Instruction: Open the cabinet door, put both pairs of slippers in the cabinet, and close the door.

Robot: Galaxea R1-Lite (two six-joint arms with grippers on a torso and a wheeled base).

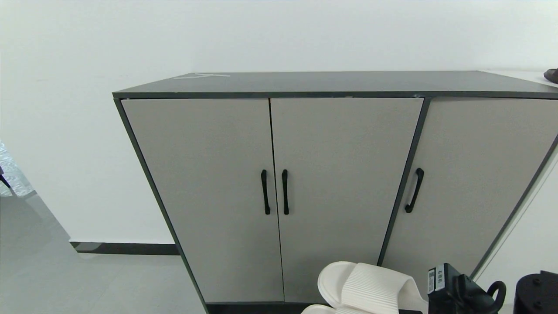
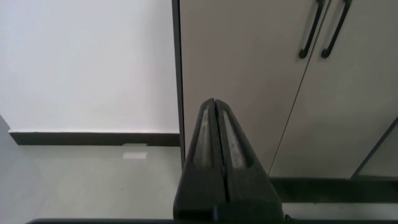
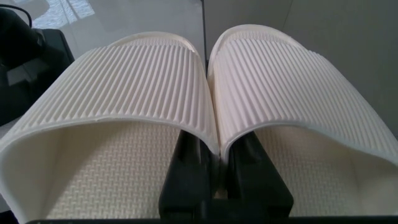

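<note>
The grey cabinet [image 1: 331, 83] stands against the white wall [image 1: 279, 35], and all three of its doors are shut; the left door [image 1: 200, 192] and the middle door [image 1: 344, 183] meet at a narrow seam, with their two black bar handles [image 1: 265, 192] just beside each other on either side of it; the right door [image 1: 475, 174] carries its own black handle [image 1: 414, 190] near its left edge. The pair of white slippers [image 3: 149, 81] is outside the cabinet, held up on the near side, low before the middle and right doors; the two ribbed slippers lie side by side with their inner edges touching. The right gripper [image 3: 213, 163] pinches those two inner edges together between its dark fingers [image 3: 186, 168]. The left gripper [image 2: 214, 124] has its fingers pressed together with nothing between them; it hangs low over the grey floor [image 2: 87, 180], near the cabinet's left front corner and apart from the doors. A dark shoe [image 1: 551, 75] sits at the far right by the cabinet top; a pale tape mark [image 1: 200, 76] lies on the top's far left.
</note>
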